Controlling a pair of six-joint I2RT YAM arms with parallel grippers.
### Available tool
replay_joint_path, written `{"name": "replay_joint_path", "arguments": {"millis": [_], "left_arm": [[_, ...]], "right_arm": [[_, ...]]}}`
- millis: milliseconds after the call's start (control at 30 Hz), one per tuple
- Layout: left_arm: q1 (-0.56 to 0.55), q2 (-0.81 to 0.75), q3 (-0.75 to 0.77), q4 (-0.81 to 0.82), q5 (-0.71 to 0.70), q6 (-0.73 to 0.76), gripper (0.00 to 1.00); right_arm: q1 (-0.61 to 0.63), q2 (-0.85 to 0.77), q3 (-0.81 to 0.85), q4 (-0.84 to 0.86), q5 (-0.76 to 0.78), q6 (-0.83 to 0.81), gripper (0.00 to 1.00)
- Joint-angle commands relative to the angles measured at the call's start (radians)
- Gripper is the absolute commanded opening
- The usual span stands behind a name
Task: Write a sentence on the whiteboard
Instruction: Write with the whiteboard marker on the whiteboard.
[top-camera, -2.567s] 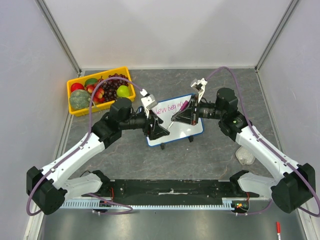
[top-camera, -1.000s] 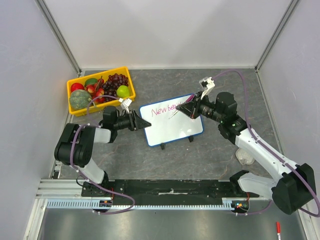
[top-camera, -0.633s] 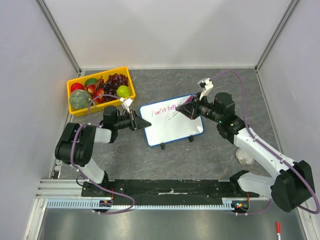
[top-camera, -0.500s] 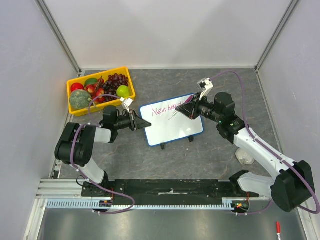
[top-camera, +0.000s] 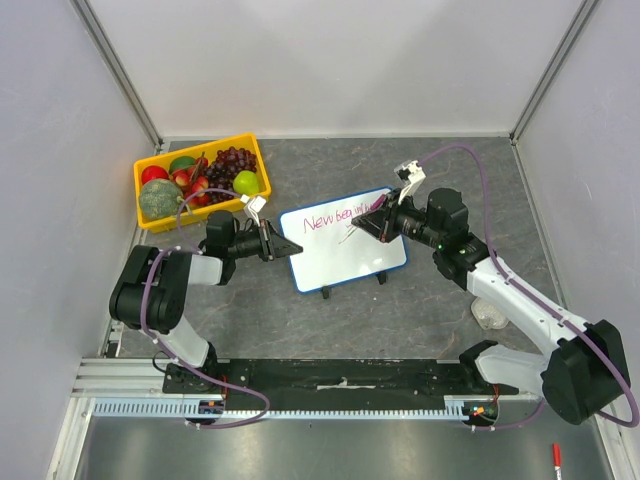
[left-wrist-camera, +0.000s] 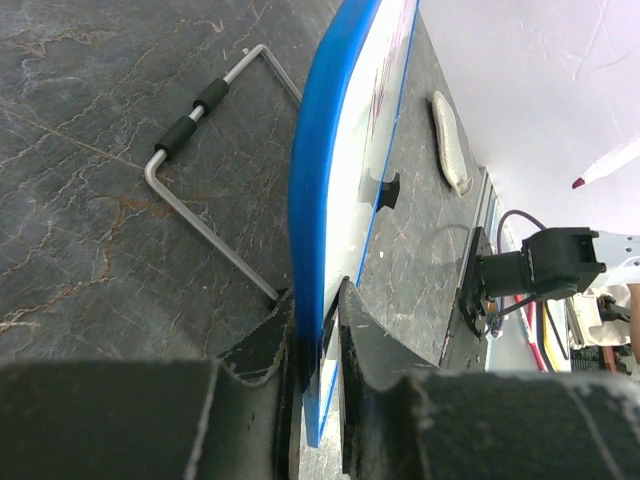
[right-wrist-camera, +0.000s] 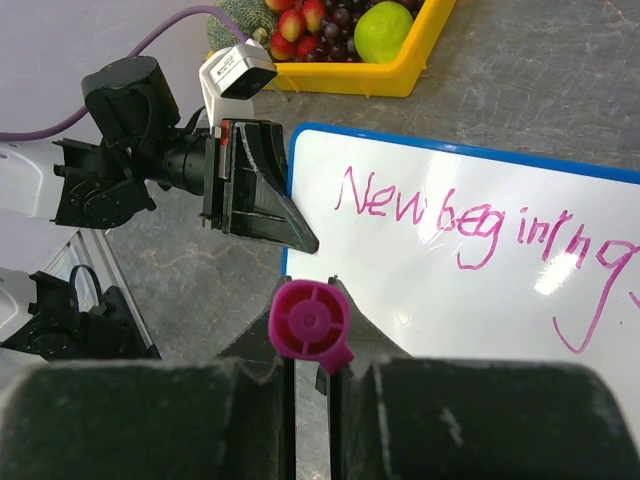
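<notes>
The whiteboard (top-camera: 345, 258) stands on its feet mid-table, blue-framed. My left gripper (top-camera: 284, 247) is shut on its left edge; in the left wrist view the jaws pinch the blue frame (left-wrist-camera: 318, 190) between them at the left gripper (left-wrist-camera: 320, 292). The sentence (top-camera: 330, 219) runs in pink along the top of the board. In the right wrist view the sentence (right-wrist-camera: 440, 215) reads "New begin…" and carries on past the right edge. My right gripper (top-camera: 367, 222) is shut on a pink marker (right-wrist-camera: 310, 322), held over the board's upper right. The marker's tip (left-wrist-camera: 600, 170) points at the board.
A yellow tray (top-camera: 137, 182) holding fruit sits at the back left, close behind the left arm. A crumpled pale lump (top-camera: 490, 312) lies by the right arm. A red pen (top-camera: 556, 460) lies at the lower right. Walls close in on three sides.
The left jaws have closed on the board's left edge. The right gripper with the marker has shifted a little right and back, and more pink letters show.
</notes>
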Motion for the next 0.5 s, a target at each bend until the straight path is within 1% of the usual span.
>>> {"name": "replay_joint_path", "arguments": {"millis": [0,467], "left_arm": [[-0.002,-0.018,0.009,-0.071,-0.050,0.081,0.02],[-0.002,-0.019,0.009,-0.075,-0.047,0.085,0.02]], "right_arm": [[0.004,-0.022,-0.009,0.039,0.005,-0.023,0.00],[0.010,-0.048,-0.031,0.030,0.030,-0.040,0.00]]}}
